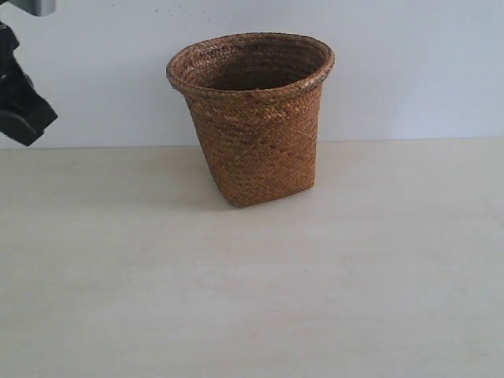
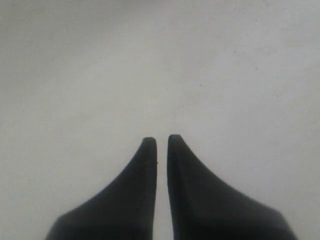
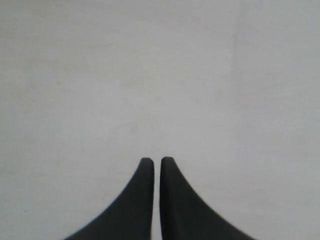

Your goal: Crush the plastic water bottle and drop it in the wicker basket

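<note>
L jaws nearly closed, slim gap, empty, R jaws likewise, L arm raised at ext view edge

A pale, cream-coloured surface fills the lower part of the exterior view and shows a faint streaky grain. Behind it stands a plain white wall. The two meet in a straight horizontal line.
</note>
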You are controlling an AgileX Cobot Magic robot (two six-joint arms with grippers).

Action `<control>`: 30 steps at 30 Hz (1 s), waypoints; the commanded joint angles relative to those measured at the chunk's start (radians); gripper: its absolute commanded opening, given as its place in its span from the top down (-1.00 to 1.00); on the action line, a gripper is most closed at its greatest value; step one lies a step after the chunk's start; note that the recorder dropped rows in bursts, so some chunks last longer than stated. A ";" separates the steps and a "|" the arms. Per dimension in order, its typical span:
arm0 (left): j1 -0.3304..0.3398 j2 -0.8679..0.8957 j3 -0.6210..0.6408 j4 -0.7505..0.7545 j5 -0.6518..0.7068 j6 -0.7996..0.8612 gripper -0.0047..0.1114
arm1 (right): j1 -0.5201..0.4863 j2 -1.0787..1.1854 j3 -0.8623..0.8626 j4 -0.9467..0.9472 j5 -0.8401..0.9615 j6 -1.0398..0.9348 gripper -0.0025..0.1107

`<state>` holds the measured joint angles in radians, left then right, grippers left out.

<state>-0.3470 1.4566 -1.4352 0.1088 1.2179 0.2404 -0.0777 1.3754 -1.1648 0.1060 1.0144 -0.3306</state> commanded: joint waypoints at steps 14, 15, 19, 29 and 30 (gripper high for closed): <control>-0.001 -0.528 0.502 0.004 -0.397 -0.112 0.84 | -0.030 -0.595 0.430 0.111 -0.492 -0.025 0.96; -0.001 -0.560 0.534 -0.003 -0.433 -0.112 0.84 | -0.030 -0.625 0.452 0.127 -0.519 -0.036 0.96; -0.001 -0.675 0.660 -0.023 -0.593 -0.112 0.84 | -0.030 -0.720 0.529 0.145 -0.599 -0.054 0.96; -0.001 -0.912 0.921 -0.023 -0.884 -0.287 0.84 | -0.030 -0.937 0.716 0.291 -0.769 -0.143 0.96; -0.001 -0.934 0.931 -0.023 -0.884 -0.303 0.84 | -0.030 -0.963 0.726 0.317 -0.769 -0.154 0.96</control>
<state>-0.3470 0.5805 -0.5441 0.0976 0.3863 0.0215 -0.1015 0.4702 -0.4718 0.3507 0.2792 -0.4475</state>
